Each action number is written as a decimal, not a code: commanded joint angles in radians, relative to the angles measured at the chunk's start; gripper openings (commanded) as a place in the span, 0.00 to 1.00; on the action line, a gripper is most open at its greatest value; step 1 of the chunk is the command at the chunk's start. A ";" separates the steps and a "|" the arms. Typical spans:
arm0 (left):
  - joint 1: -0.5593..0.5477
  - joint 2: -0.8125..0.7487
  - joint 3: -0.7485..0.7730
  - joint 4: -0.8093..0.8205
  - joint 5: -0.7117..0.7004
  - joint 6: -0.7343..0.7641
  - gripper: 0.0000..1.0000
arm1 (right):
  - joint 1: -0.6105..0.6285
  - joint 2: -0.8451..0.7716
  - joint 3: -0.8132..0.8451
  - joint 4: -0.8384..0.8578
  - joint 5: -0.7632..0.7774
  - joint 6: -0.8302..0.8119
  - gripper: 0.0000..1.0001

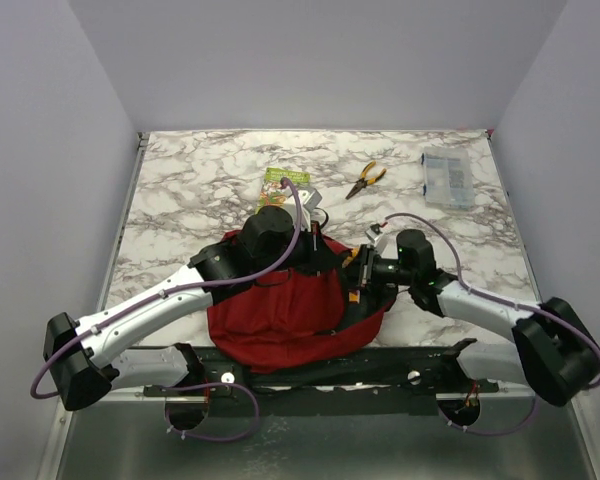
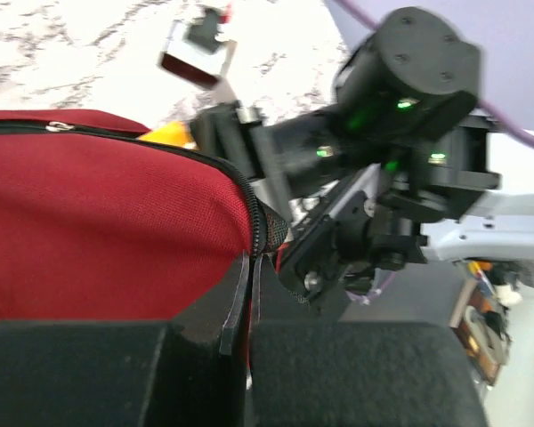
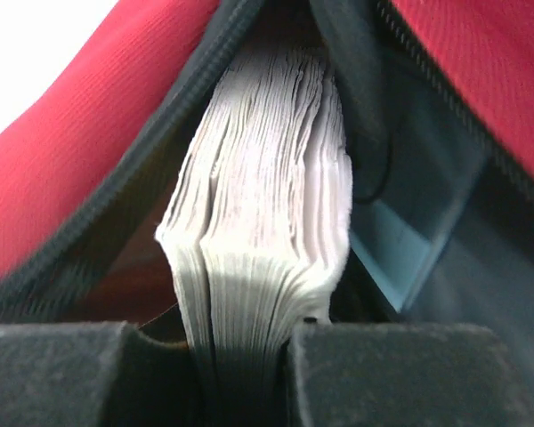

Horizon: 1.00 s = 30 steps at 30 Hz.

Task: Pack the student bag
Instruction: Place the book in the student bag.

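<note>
The student bag [image 1: 280,312], dark red with black zippers, lies at the near middle of the marble table between my two arms. My left gripper [image 1: 318,252] is at its far top edge. In the left wrist view it [image 2: 249,294] is shut on the bag's red fabric [image 2: 107,222] right at the black zipper edge. My right gripper [image 1: 353,274] reaches into the bag's opening from the right. It [image 3: 249,356] is shut on a thick book, whose white page edges [image 3: 262,205] stand between the red zippered flaps [image 3: 89,169], inside the dark lining.
A green book [image 1: 285,184] lies on the table beyond the bag. Orange-handled pliers [image 1: 365,180] lie to its right, and a clear plastic box [image 1: 447,180] sits at the far right. The right arm's wrist [image 2: 400,133] is close beside the left gripper.
</note>
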 commanded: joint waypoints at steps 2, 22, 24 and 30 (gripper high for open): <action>-0.001 0.008 -0.004 0.124 0.120 -0.077 0.00 | 0.095 0.212 0.038 0.475 0.000 0.117 0.15; 0.049 -0.048 -0.047 0.064 0.053 -0.054 0.00 | 0.000 0.080 -0.090 0.149 0.110 -0.151 0.53; 0.048 -0.043 -0.051 0.079 0.074 -0.070 0.00 | 0.095 0.140 -0.112 0.394 0.171 -0.049 0.35; 0.058 -0.066 -0.080 0.104 0.041 -0.088 0.00 | 0.090 0.226 -0.091 0.400 0.198 -0.018 0.53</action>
